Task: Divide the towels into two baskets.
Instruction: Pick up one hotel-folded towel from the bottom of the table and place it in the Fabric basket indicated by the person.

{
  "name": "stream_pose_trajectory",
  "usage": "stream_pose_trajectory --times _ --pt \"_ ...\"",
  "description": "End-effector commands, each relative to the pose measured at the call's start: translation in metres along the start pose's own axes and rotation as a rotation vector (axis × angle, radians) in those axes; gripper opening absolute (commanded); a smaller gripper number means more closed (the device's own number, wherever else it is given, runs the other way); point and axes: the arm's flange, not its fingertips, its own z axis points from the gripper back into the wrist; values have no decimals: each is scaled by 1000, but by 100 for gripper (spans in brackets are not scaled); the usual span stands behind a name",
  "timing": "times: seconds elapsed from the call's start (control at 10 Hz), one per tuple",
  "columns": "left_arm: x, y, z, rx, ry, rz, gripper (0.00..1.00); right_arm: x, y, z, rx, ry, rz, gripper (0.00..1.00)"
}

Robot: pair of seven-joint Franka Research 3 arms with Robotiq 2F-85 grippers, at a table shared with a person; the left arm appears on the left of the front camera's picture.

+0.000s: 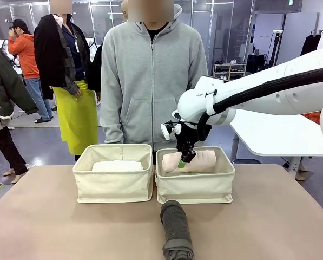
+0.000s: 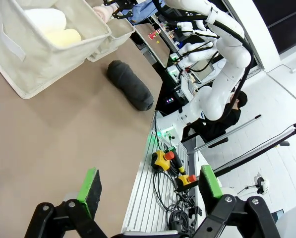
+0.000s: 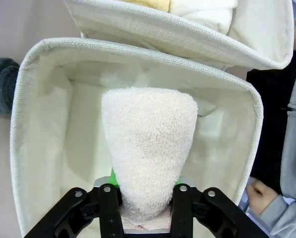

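Note:
The pink towel (image 3: 148, 144) lies lengthwise inside the right basket (image 1: 196, 189), and my right gripper (image 1: 184, 160) reaches down into that basket, shut on the towel's near end with a finger pressed on each side. The left basket (image 1: 112, 187) holds a white towel (image 2: 46, 20) and a pale yellow towel (image 2: 66, 37) side by side. A dark grey towel (image 1: 176, 227) lies on the table in front of the right basket. My left gripper (image 2: 150, 186) hovers open above the table's side edge, holding nothing.
A person in a grey hoodie stands just behind the baskets, one hand (image 3: 259, 191) close to the right basket's far wall. The two baskets touch. Brown table surface (image 1: 53, 227) stretches in front of the left basket.

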Motion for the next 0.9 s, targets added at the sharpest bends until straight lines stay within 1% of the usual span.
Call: stream_pose_trajectory --times 0.0,0.1,0.2,0.4,0.5,0.8 --pt "-3 -6 1 1 0 5 100 -3 -5 1 10 5 6 75" --pt "-3 -6 1 1 0 5 100 -2 -4 1 11 2 9 92" --pt "-3 -6 1 1 0 5 100 -1 -3 3 9 4 15 100" --pt "-3 -6 1 1 0 5 100 1 1 6 8 20 15 100" --pt "-3 -6 1 1 0 5 100 -2 -3 0 2 -1 -2 100" --pt "-3 -6 1 1 0 5 100 -2 -3 0 2 -1 -2 100"
